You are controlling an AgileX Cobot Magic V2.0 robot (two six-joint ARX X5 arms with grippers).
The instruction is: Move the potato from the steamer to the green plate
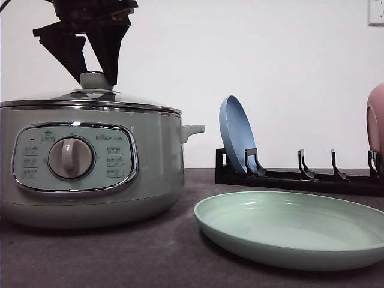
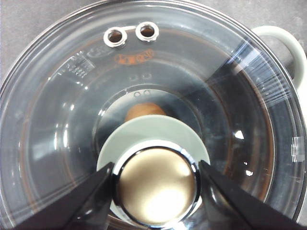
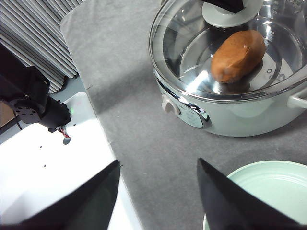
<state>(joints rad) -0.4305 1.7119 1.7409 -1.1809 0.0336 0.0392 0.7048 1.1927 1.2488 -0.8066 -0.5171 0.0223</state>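
Note:
The steamer [image 1: 90, 162] stands at the left with its glass lid [image 1: 90, 96] on. Through the glass the potato [image 3: 238, 55] lies inside, partly hidden under the lid knob [image 2: 156, 184] in the left wrist view, where a bit of the potato [image 2: 144, 111] shows. My left gripper [image 1: 95, 75] hangs over the lid, open, one finger on each side of the knob [image 1: 96, 80] at its level. The green plate [image 1: 294, 228] lies empty at the front right. My right gripper [image 3: 158, 191] is open and holds nothing, above the grey mat near the plate [image 3: 268, 191].
A black dish rack [image 1: 300, 177] stands behind the green plate, holding a blue plate [image 1: 235, 135] upright; a pink plate [image 1: 376, 123] shows at the right edge. The mat's edge and a white base [image 3: 48, 172] lie beside the right gripper.

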